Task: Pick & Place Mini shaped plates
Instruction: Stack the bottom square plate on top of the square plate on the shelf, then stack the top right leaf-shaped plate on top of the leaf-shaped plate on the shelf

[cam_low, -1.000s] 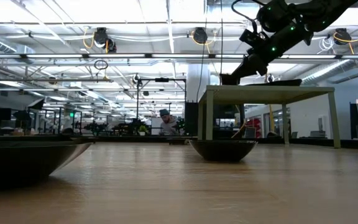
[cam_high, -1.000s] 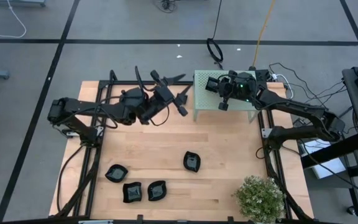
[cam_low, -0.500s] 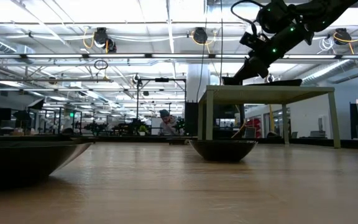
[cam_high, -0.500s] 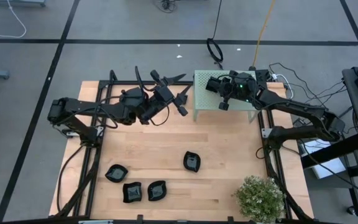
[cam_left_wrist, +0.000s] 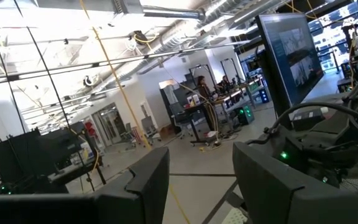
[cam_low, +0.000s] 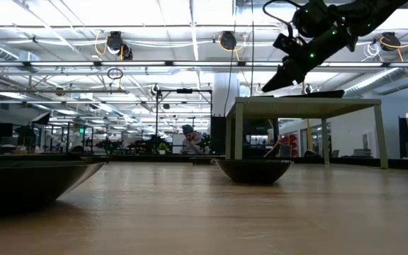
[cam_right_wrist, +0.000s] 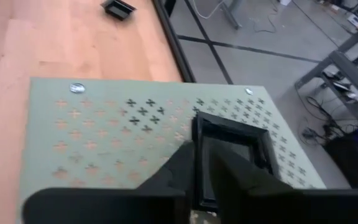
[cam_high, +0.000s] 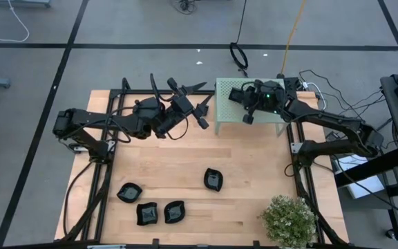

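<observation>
Right tool (cam_high: 243, 105) raised, left tool (cam_high: 197, 104) idle

The right gripper's fingers (cam_right_wrist: 229, 180) hide the square plate's (cam_right_wrist: 232, 146) near edge.

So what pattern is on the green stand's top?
Rows of small cross-shaped cutouts on the pale green stand, clearest in the right wrist view.

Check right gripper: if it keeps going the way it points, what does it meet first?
Most likely the square black plate lying on the pale green perforated box. The right gripper straddles the plate's near rim from just above, so the rim comes first, then the box top; exact clearance is unclear.
</observation>
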Motion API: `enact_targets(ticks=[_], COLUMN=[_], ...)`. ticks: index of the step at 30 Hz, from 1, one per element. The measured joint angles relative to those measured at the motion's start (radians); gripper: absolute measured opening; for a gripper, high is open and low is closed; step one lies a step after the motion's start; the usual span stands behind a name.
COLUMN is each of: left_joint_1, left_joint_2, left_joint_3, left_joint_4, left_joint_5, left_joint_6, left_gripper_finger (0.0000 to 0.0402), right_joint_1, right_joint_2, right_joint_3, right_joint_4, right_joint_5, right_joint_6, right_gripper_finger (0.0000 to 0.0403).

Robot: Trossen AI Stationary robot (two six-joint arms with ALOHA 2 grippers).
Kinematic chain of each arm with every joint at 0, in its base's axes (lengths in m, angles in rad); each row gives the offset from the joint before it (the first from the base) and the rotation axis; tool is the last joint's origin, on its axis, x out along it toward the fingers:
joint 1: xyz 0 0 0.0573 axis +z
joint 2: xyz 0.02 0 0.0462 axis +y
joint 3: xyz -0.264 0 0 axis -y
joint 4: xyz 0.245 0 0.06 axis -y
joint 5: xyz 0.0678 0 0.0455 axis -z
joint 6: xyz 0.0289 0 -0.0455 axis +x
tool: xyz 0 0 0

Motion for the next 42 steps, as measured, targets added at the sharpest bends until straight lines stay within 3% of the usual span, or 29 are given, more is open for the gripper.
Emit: enact_targets(ticks=[10,15,19,25,27,32,35,42], left_joint_1=[0.0,0.0,0.0,-0.012,-0.026,-0.069,-0.101,-0.187], left_joint_2=[0.0,0.0,0.0,0.0,0.0,0.0,0.0,0.0], left_joint_3=[0.0,0.0,0.0,0.0,0.0,0.0,0.0,0.0], left_joint_4=[-0.001,-0.001,-0.004,-0.005,-0.005,-0.007,-0.019,-0.125], left_joint_5=[0.0,0.0,-0.003,-0.151,-0.229,-0.39,-0.442,-0.487], left_joint_6=[0.0,-0.003,-0.009,-0.018,-0.039,-0.008,0.023,0.047], left_gripper_finger=[0.0182,0.0182,0.0182,0.0182,0.0182,0.0182,0.0182,0.0182], right_joint_1=[0.041,0.097,0.14,0.24,0.298,0.472,0.57,0.774], right_joint_2=[-0.061,-0.139,-0.151,-0.15,-0.15,-0.15,-0.143,-0.029], right_joint_3=[-0.001,-0.001,-0.001,-0.066,-0.102,-0.197,-0.239,-0.269], right_joint_4=[-0.003,-0.101,-0.144,-0.083,-0.034,0.091,0.126,0.149], right_joint_5=[-0.006,-0.069,-0.158,-0.159,-0.107,0.135,0.259,0.429], right_joint_6=[0.024,0.054,0.179,0.382,0.45,0.566,0.731,1.041], right_gripper_finger=[0.0112,0.0108,0.0097,0.0089,0.009,0.0102,0.0117,0.0153])
